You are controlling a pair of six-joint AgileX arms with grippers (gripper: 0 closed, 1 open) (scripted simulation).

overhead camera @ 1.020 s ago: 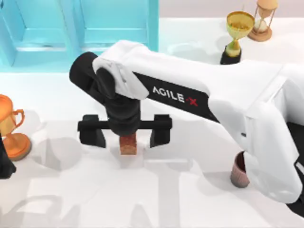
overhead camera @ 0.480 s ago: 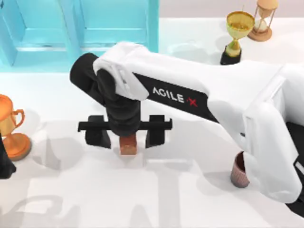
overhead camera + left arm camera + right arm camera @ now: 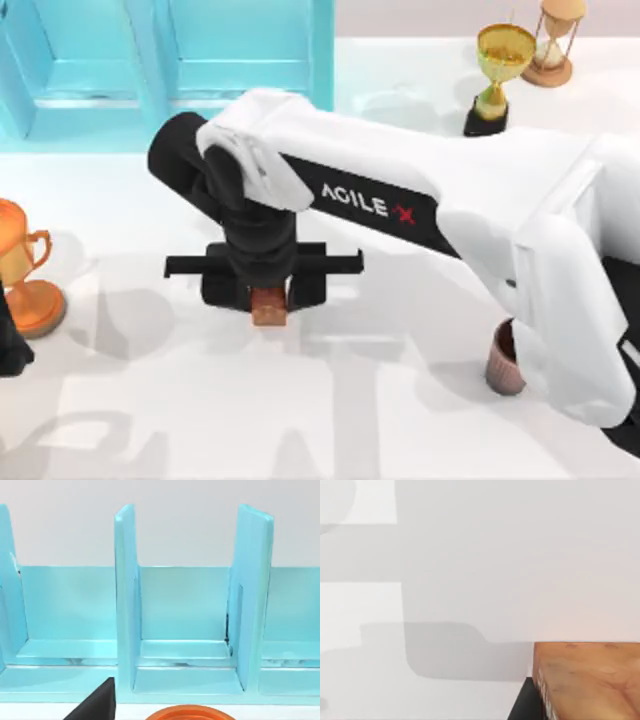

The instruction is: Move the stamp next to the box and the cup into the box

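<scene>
Orange marks the far left of the top view, where a trophy (image 3: 22, 270) stands on the white worktop (image 3: 380, 400). Just below it at the same edge sits a dark piece of our left arm, parked; we cannot tell how its fingers stand. Behind, along the back left, runs the pale blue box (image 3: 170, 65) with its upright dividers, which our left wrist view faces. Near the middle, our right gripper (image 3: 266, 292) points straight down over the stamp (image 3: 268, 305). Its two black fingers (image 3: 222, 290) are drawn in against the stamp's two sides, so the reddish-brown block sits clamped between them, its lower part showing beneath. Our white right arm stretches across to the right. The ribbed maroon cup (image 3: 505, 365) stands near the right edge, partly hidden behind that arm, well apart from the stamp. At the back right stand a gold trophy (image 3: 503, 70) and an hourglass (image 3: 555, 40).
</scene>
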